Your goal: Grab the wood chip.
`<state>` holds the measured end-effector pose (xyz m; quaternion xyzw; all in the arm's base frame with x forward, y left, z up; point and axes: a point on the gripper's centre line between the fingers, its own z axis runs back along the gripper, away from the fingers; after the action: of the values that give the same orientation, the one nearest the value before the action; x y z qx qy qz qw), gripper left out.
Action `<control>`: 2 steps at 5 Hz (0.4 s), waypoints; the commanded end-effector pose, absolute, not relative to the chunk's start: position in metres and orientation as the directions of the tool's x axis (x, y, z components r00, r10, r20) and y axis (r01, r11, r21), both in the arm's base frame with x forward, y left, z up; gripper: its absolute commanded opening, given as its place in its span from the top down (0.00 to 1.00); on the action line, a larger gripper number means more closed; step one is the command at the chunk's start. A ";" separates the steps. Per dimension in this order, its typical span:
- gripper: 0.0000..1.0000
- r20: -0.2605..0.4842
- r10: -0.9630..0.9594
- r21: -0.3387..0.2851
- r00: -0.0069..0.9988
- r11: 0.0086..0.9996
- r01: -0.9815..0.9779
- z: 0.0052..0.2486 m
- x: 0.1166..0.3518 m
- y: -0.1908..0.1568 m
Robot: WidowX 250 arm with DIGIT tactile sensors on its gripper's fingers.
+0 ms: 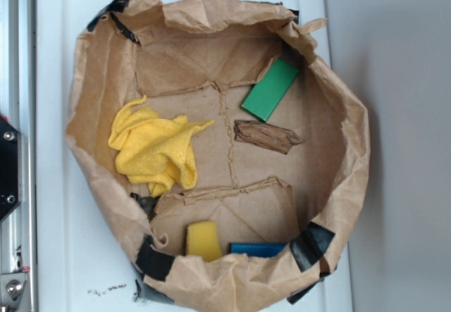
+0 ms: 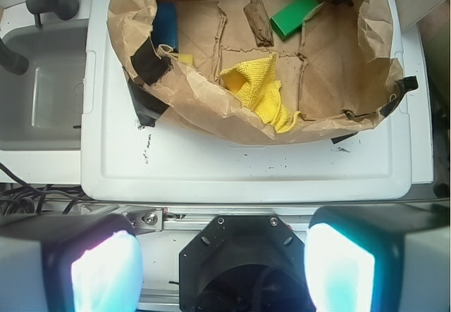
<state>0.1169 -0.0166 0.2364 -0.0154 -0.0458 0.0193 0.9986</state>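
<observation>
The wood chip [image 1: 266,136] lies flat on the floor of a crumpled brown paper bag [image 1: 106,79] whose walls are rolled down into a shallow open bowl. It sits right of the bag's middle, just below a green block [image 1: 270,89]; from the exterior view the two look nearly touching at the block's lower corner, though I cannot tell whether they meet. A yellow cloth [image 1: 156,148] is bunched on the left side of the bag floor, well apart from the chip. Against the near wall sit a yellow sponge [image 1: 203,240] and, beside it, a blue block [image 1: 257,248], partly hidden by the paper rim. Black tape [image 1: 153,259] patches the bag's edges. The bag rests on a white table [image 1: 53,206].

In the wrist view the claw [image 2: 222,270] is spread wide, its two pale fingers [image 2: 106,273] at the bottom corners of the frame with nothing between them. It hangs outside the bag, over the table's edge. The chip is far ahead of it, near the top of that view, beyond the bag's near wall and the cloth, slightly right of the claw's centre line
</observation>
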 end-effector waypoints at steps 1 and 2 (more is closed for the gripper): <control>0.00 0.091 0.040 -0.033 0.995 0.999 -0.037 0.236 0.117 -0.017; 0.00 0.104 0.092 -0.016 0.990 0.996 -0.091 0.263 0.084 -0.006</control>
<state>0.0802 -0.0069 0.2561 -0.0044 -0.0435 0.0412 0.9982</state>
